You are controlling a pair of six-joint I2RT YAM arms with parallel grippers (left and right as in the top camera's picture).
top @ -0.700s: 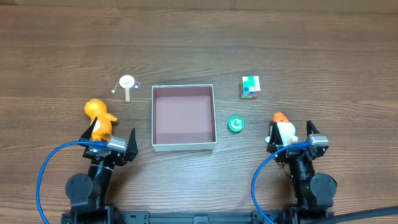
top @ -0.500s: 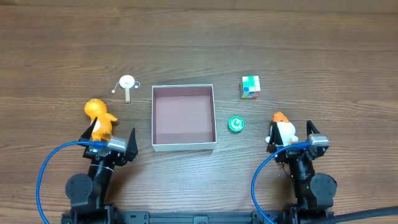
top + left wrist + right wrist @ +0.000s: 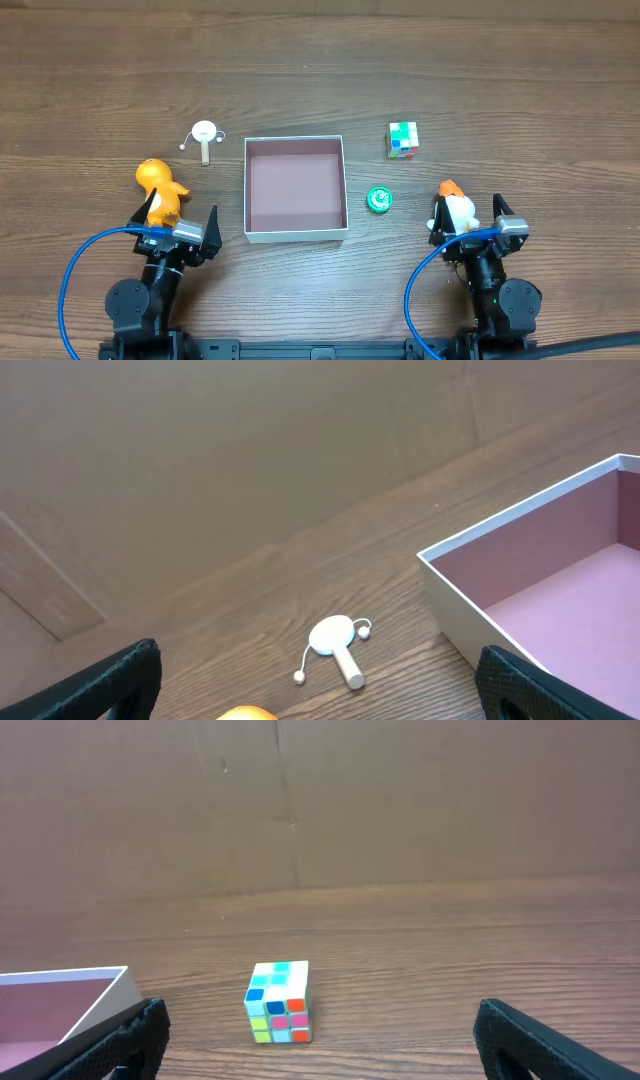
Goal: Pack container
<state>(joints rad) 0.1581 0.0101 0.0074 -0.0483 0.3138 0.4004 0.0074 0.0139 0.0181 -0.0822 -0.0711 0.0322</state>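
plainly, the overhead view shows the most: the square, shallow white cardboard box (image 3: 295, 190) with its pinkish-mauve inside sits mid-table between the arms, with a small green round disc (image 3: 379, 199) just to its right. a white-and-orange figure (image 3: 455, 212) lies at the right claw (image 3: 468, 222); neither shows in the right wrist view, which instead shows a multicoloured puzzle cube (image 3: 280, 1003) and one box corner. the left wrist view catches a white paddle toy with two beads (image 3: 335, 640) near the box wall, and only the top of an orange plastic duck (image 3: 245, 713). the left claw (image 3: 173, 224) is spread wide at the duck, gripping nothing; the right is equally wide, nothing clamped; whether either touches its toy is unclear.
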